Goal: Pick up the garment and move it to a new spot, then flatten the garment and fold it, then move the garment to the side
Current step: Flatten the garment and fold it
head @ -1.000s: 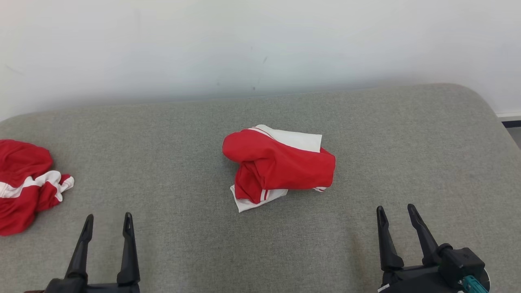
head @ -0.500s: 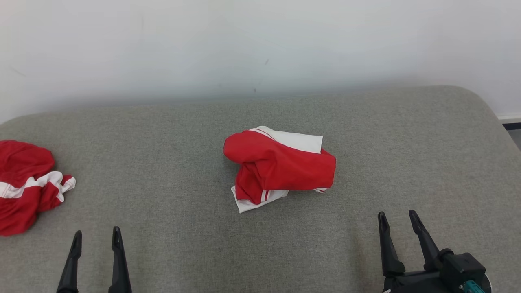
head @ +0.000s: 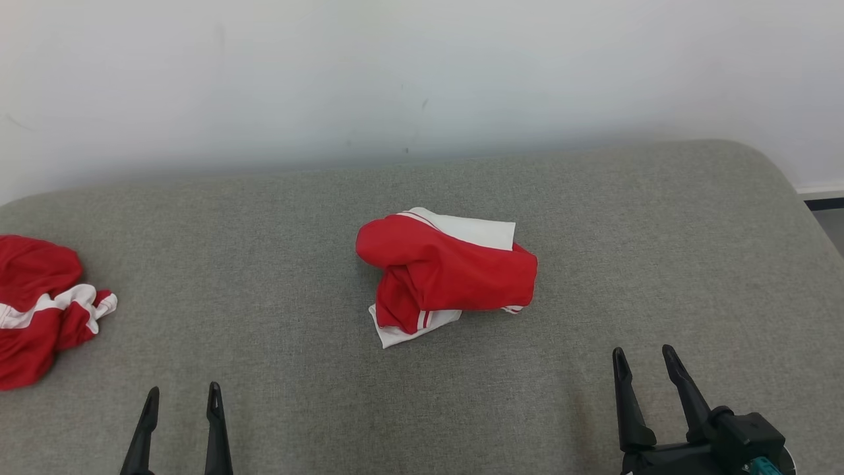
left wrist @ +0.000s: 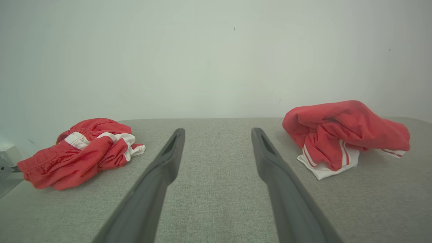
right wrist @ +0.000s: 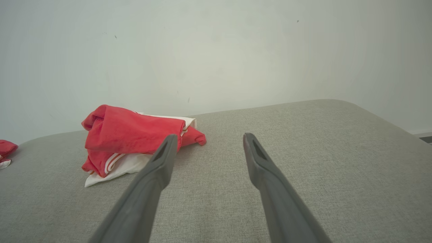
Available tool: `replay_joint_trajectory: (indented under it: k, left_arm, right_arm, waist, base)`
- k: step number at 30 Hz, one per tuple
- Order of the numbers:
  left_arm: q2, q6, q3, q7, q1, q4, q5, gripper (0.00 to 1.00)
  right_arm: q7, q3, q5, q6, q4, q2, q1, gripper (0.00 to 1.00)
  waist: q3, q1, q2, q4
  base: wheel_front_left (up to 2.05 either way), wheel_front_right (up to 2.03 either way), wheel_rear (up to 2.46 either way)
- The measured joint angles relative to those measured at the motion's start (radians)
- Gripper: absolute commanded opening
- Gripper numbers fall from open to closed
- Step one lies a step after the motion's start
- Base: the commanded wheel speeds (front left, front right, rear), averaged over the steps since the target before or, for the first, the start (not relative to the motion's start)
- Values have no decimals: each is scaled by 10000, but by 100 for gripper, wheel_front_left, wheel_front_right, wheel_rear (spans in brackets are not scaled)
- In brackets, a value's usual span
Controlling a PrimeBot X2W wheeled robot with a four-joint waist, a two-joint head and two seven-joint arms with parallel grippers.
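Observation:
A red garment (head: 447,274) with white panels lies bunched in a heap at the middle of the grey padded surface (head: 277,224); the left wrist view has the garment (left wrist: 344,133) at its right, and the right wrist view has the garment (right wrist: 130,136) at its left. My left gripper (head: 183,388) stands open at the near left, well short of the heap, with nothing between its fingers (left wrist: 162,168). The right gripper (head: 642,349) is open too, at the near right, and its fingers (right wrist: 266,179) hold nothing.
A second red and white garment (head: 39,303) lies crumpled at the surface's far left edge, also in the left wrist view (left wrist: 81,150). A white wall (head: 422,72) closes the back. The surface's rounded right corner (head: 778,171) drops to the floor.
My left gripper has drawn back toward the near edge, then eased slightly right. The right gripper sits a little lower. The head camera shifted slightly; the garments lie as before.

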Motion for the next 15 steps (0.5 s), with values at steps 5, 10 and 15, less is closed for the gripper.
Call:
replay_joint_trajectory:
  k: [5, 10, 15]
  left_arm:
    - [-4, 117, -67, 0, 23, 44, -2, 100]
    - [-4, 255, -84, 0, 166, 58, 2, 100]
    - [-2, 318, -69, 0, 180, 35, -2, 100]
  right_arm:
    - [2, 6, -2, 0, 33, 0, 8, 100]
    - [2, 19, -15, 0, 136, 0, 18, 100]
    - [0, 84, -15, 0, 184, 0, 35, 100]
  waist:
    - [-4, 0, 0, 55]
    - [-35, 0, 0, 106]
    - [-56, 0, 0, 106]
  base:
    - [0, 0, 0]
    - [0, 0, 0]
    - [0, 0, 0]
